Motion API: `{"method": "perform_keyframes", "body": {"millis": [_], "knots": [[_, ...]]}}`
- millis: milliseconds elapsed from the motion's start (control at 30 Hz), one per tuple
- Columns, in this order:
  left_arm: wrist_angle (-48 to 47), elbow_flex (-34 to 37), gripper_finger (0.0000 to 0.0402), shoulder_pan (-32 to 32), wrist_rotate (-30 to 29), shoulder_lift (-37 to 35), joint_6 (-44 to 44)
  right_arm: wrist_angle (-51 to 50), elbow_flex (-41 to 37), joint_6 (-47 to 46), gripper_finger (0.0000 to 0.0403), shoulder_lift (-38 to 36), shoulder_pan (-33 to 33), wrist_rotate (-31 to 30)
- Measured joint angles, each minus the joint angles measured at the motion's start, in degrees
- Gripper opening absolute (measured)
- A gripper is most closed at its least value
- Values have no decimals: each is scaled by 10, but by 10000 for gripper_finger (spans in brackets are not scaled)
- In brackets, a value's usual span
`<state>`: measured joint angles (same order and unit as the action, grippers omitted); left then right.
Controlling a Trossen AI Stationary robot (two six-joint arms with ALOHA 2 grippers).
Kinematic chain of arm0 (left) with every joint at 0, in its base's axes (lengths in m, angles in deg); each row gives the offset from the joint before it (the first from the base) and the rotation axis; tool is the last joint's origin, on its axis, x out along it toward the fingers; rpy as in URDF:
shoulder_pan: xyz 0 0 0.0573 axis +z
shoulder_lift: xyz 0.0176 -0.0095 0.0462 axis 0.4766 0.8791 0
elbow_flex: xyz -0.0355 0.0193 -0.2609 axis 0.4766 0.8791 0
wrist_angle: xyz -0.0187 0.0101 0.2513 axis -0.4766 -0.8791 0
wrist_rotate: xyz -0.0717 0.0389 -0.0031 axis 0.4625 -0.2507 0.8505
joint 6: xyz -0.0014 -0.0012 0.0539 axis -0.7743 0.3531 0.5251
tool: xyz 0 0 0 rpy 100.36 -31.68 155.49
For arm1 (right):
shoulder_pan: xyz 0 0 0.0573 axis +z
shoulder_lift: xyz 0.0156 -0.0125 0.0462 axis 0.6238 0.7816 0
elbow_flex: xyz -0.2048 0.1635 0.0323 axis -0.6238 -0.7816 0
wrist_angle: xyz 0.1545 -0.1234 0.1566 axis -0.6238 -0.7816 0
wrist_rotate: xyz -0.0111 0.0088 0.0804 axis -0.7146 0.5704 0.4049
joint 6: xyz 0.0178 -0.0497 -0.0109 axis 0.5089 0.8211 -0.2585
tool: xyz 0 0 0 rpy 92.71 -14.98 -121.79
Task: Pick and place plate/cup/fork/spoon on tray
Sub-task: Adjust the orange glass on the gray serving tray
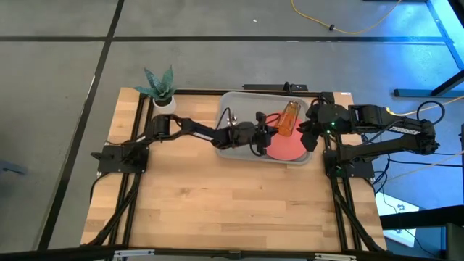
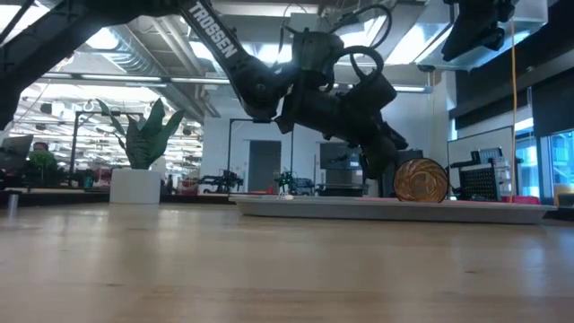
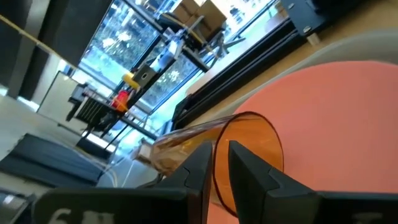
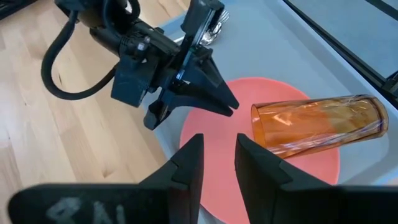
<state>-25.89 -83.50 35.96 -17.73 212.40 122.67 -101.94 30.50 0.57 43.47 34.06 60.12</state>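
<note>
The tray is a grey rectangle with rounded corners and a low rim, lying on the wooden table just beside the potted plant.

The plate is flat, round and coral-pink, and sits inside the tray at the end far from the plant.

The cup is a clear amber-brown plastic tumbler. It lies tipped on its side on the tray, its open mouth resting over the plate's middle and its base pointing toward the tray's far rim. In the low view its round mouth faces the camera.

Near the tray's corner closer to the plant, silver cutlery shows in the right wrist view, but whether it is the fork or the spoon cannot be told.

The left gripper hangs over the tray beside the plate, its fingers set narrowly apart with nothing between them, the tips just short of the cup's mouth.

The right gripper hovers above the plate at the tray's end away from the plant, fingers a little apart and holding nothing.
</note>
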Motion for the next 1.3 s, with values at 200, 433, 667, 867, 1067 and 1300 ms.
{"method": "perform_keyframes", "body": {"millis": [200,433,667,867,1067,1300], "knots": [[0,0,45,9,26,0,-1,8,0,0,91,0,0,0],[-19,-27,45,19,40,18,-30,19,0,0,91,0,0,0],[-52,-45,45,19,32,16,-24,25,0,0,91,0,0,0],[-65,-46,45,19,34,16,-29,25,0,0,91,0,0,0],[-63,-46,45,21,47,16,-29,25,0,0,91,0,0,0],[-70,-46,45,26,49,16,-28,28,0,0,91,0,0,0]]}}
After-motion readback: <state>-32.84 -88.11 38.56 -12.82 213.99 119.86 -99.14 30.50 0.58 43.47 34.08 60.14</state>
